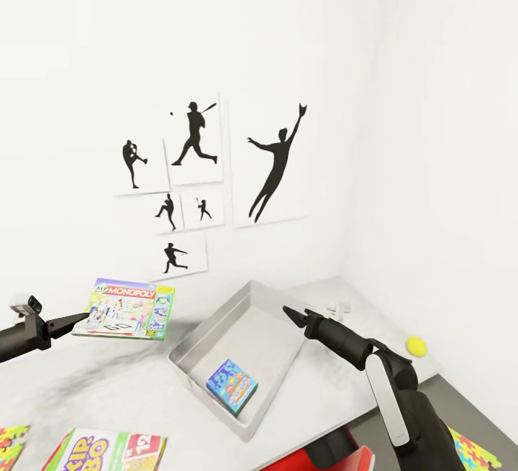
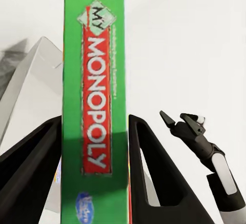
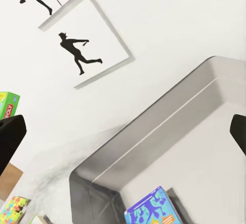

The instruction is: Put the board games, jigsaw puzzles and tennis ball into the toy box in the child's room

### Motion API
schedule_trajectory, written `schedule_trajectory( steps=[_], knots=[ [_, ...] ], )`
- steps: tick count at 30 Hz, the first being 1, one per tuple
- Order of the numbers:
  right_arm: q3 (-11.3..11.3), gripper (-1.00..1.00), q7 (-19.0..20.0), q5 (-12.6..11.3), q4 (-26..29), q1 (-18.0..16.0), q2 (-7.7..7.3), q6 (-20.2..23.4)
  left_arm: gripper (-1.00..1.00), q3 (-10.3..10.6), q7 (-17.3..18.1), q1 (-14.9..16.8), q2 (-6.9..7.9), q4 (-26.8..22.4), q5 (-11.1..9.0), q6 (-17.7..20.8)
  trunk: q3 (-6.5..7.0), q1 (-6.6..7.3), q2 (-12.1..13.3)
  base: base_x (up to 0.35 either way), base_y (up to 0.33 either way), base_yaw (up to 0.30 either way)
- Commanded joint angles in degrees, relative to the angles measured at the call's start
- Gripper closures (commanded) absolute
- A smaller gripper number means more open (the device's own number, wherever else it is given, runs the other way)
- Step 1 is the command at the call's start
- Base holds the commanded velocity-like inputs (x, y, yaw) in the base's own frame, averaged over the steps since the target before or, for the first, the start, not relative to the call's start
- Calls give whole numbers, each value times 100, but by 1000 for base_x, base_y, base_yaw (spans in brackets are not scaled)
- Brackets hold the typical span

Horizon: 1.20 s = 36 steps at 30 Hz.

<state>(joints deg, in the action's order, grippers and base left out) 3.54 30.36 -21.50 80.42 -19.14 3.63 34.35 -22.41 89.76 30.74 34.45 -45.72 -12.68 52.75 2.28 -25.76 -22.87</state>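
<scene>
1. Left gripper (image 1: 80, 320), lower left of the head view, clamps the Monopoly box (image 1: 126, 309) by one short end; box held flat above the table (image 1: 108, 392), long axis running right toward the toy box (image 1: 216, 327).
2. Blue board game (image 1: 232, 385) lies tilted inside the toy box.
3. Right gripper (image 1: 289, 311): fingers spread, empty.

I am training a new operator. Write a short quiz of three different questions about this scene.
1. True or false: the left gripper holds the Monopoly box.
2. What already lies in the grey toy box?
A. tennis ball
B. blue board game
C. jigsaw puzzle
3. Fill in: the tennis ball lies on the ____, near the wall.

Key: 1 true. 2 B, the blue board game. 3 table.
</scene>
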Motion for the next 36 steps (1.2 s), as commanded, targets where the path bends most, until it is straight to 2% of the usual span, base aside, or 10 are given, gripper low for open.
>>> schedule_trajectory(
  steps=[1, 36],
  knots=[
    [16, -100, 14, -29, 1, -2, 6, 45, 100, 0, 24, 2, 1, 2, 2, 60, -3, -2, -5, 18, -24, 0],
    [28, -100, 41, -82, 17, -2, 0, 45, 100, 0, 24, 2, 0, 2, 5, 58, -3, -2, -5, 21, 9, 0]
  ],
)
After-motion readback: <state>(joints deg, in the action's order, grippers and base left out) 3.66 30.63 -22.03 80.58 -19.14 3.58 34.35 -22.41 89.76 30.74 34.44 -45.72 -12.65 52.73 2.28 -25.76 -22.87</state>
